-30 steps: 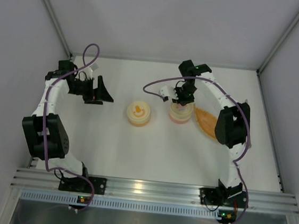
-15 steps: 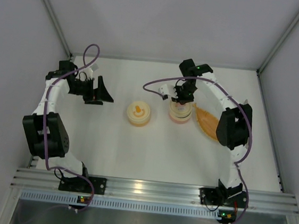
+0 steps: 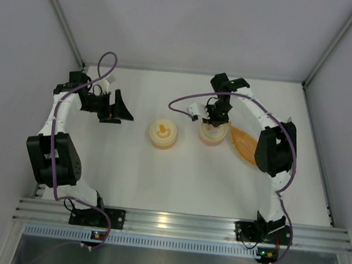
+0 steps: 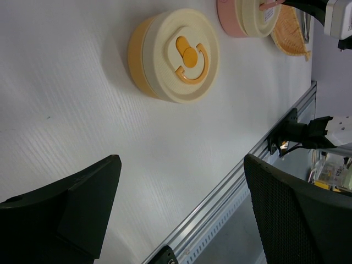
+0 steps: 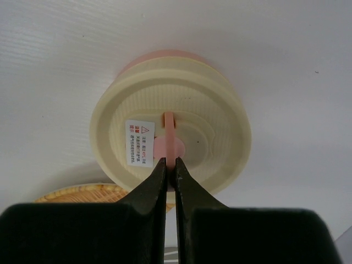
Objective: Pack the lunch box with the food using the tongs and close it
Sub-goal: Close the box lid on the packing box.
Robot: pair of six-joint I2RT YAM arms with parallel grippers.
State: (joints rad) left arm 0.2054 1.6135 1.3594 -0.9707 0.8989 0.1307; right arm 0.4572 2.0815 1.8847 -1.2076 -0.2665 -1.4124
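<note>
Grip: right jaws are closed on the thin pink tab (image 5: 169, 131) standing up from the middle of the cream lid (image 5: 187, 104).
Lid: it sits flat on the pink box (image 5: 159, 56), with a white sticker (image 5: 139, 143) just beside the tab.
Pink box: toward the far right part of the bench (image 3: 177, 176), with a woven tray (image 3: 246, 149) just beside it on the right-edge side.
Orange box (image 3: 163, 134): near the middle of the bench, lid on, apart from the pink one.
Left jaws: wide open and empty, hovering near the far left corner, well apart from both boxes.
Food: none shows in any view; I cannot tell whether it is under a lid.
Tongs: cannot be made out for certain.
Stage: likely the closing of the pink box, with packing already done.
Risk, slip: the pinch sits on a slim tab, so a tilted push could let it slide out.
Risk, lift: a lid still held as the hand rises could carry the whole box up, and nothing steadies its base.
Risk, knock: a lid swung toward the right edge could strike the tray.
</note>
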